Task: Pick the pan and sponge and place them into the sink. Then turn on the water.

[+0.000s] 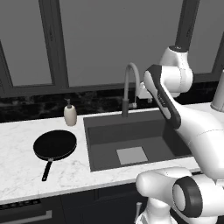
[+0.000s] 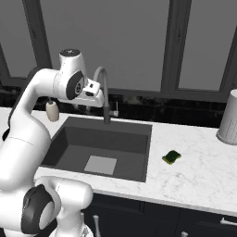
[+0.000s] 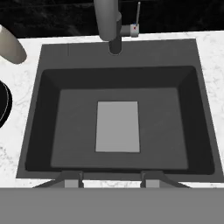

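The pan (image 1: 55, 145) is laid flat on the white marble bench (image 1: 17, 166) to the left of the sink (image 1: 131, 131), with its thin handle pointed toward the near edge, so it is judged easy to reach from above or by the handle. The sponge (image 2: 171, 157) is set on the bench on the opposite side, just to the right of the sink and well apart from the pan. A cream soap bottle (image 1: 70, 114) is stood at the far left corner of the sink, beyond the pan. A grey cylindrical canister (image 2: 229, 118) is placed far to the right.

The sink is seen to hold nothing but the lighter square at its bottom; neither pan nor sponge has been put in it yet. No stream is seen at the faucet (image 1: 130, 85), so the water is taken to be off.

The end effector (image 3: 111, 178) is held high over the middle of the basin, pointed straight down, near the faucet. Nothing is gripped between its fingertips (image 3: 72, 179); they are parted with a gap between them, so it is read as released. Both pickups are judged still to be done.
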